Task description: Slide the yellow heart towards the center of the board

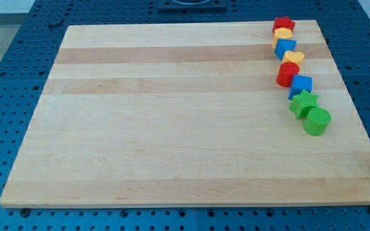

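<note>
The task looks not yet begun: the yellow heart-shaped block (293, 57) sits in a column of blocks along the view's right edge of the pale wooden board (172, 128), well apart from its centre. A dark shape at the view's right edge may be the arm; the tip itself does not show, and the rig has a gripper low over the table.

Eight blocks show:
- two red
- two yellow
- two blue
- two green
</note>
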You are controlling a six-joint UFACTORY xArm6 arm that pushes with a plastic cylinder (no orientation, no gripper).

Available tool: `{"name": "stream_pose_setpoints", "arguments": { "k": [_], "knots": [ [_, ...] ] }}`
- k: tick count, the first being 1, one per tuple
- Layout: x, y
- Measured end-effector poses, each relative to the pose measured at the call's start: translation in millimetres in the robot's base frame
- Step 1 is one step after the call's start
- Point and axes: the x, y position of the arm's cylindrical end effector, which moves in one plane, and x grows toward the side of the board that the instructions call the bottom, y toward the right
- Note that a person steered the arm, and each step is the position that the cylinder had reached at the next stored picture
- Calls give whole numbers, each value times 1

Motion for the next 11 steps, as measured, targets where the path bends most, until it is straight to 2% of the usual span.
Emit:
{"name": "stream_pose_setpoints", "arguments": {
  "k": [1,2,4,6,8,11],
  "knots": [
    [-52,28],
    [-90,28],
    [-192,-16],
    [-242,-61],
    [-234,-136],
    [-182,-228]
  ]
}}
